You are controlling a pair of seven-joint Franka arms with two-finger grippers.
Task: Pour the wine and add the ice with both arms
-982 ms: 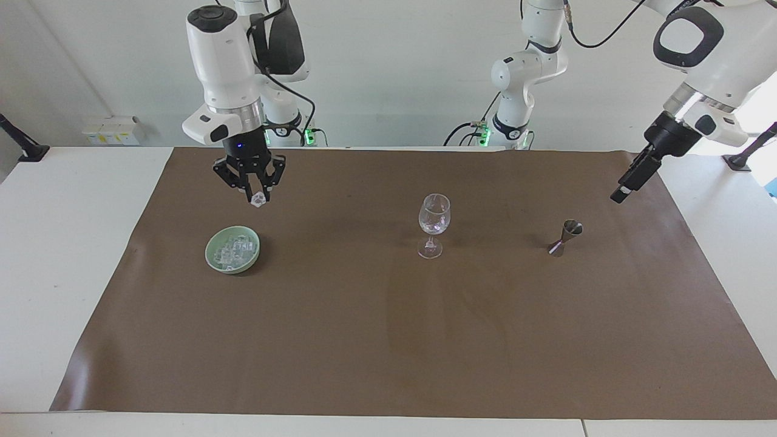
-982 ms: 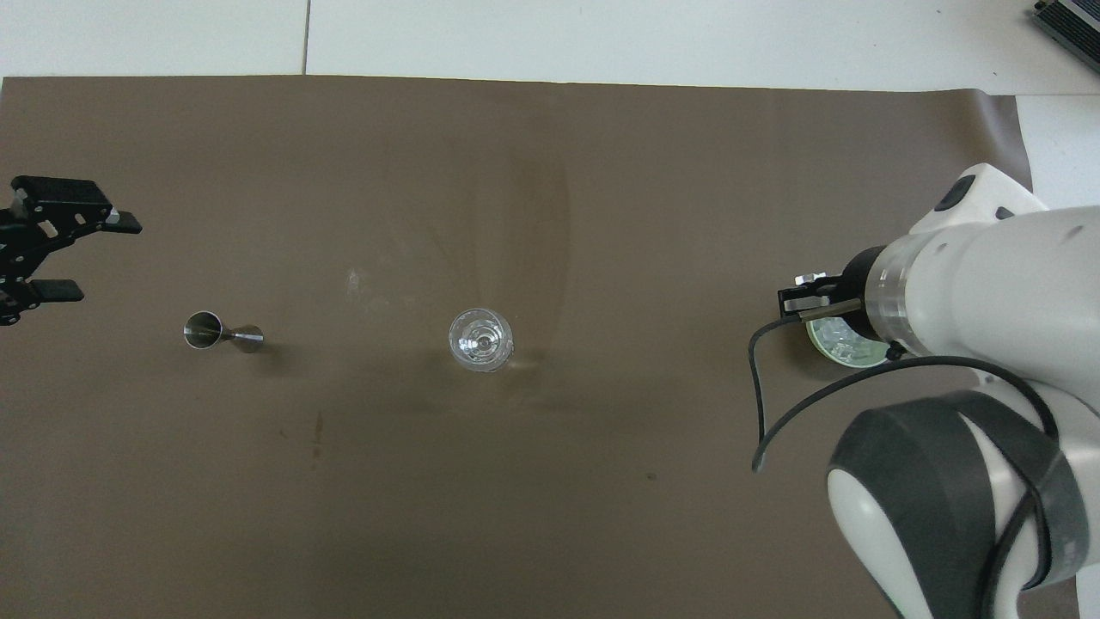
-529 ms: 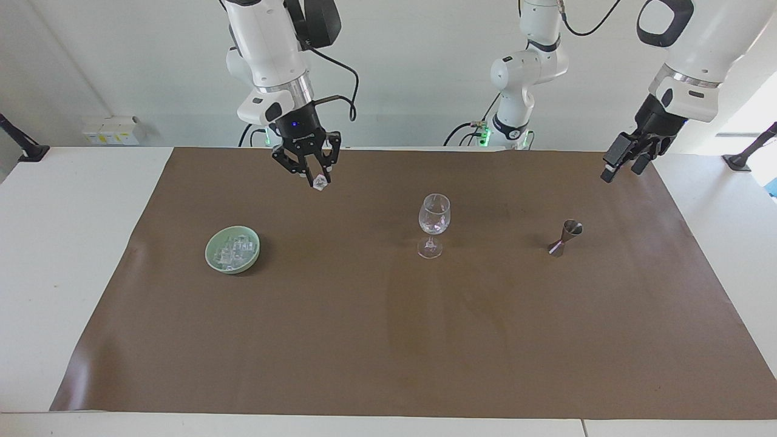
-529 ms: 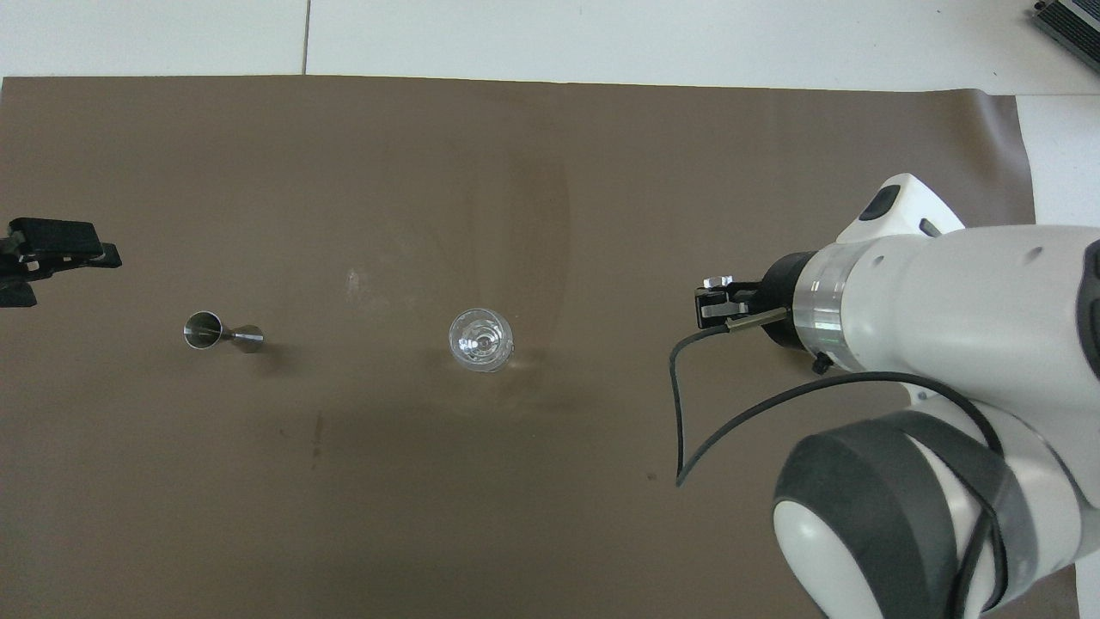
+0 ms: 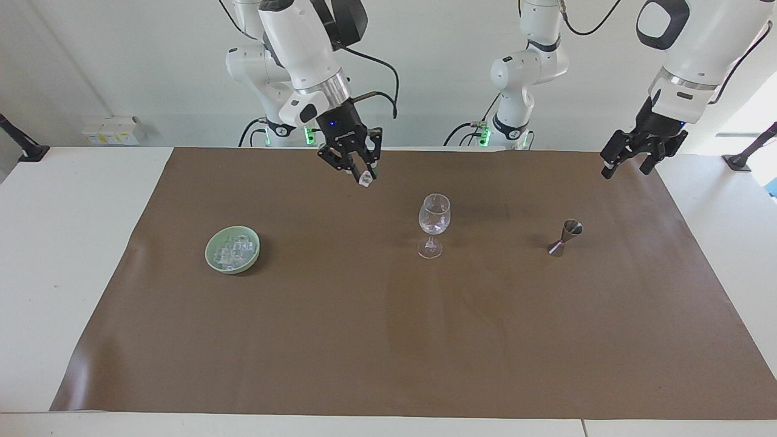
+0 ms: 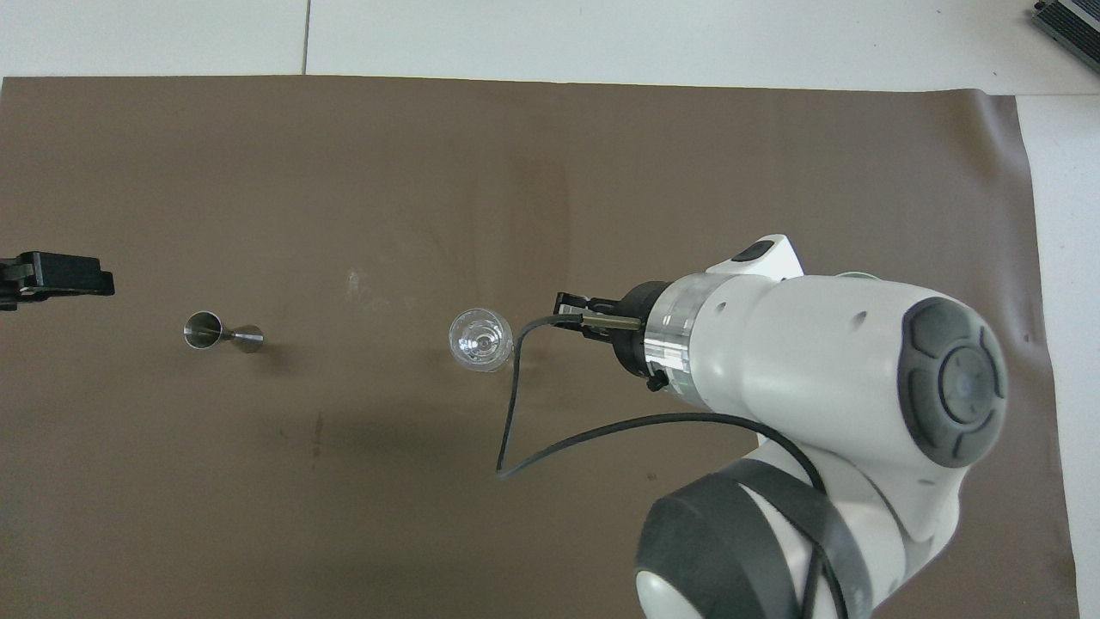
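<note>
Facing view, right gripper [image 5: 362,174]: upper centre of the frame, raised over the brown mat [image 5: 388,340], fingers clamped on one ice cube [image 5: 365,179].
Ice cube position: in the air, up and to the left of the wine glass [image 5: 434,223] in the frame, not over its rim.
Remaining ice [image 5: 234,250]: piled in the pale green bowl [image 5: 213,255], left of centre.
Wine glass: upright at mid-frame.
Jigger [image 5: 564,237]: standing right of the glass, well apart.
Left gripper [image 5: 631,159]: upper right, in the air over the mat's corner, fingers apart, holding nothing.
Overhead view: right arm [image 6: 816,361] covers the bowl.
</note>
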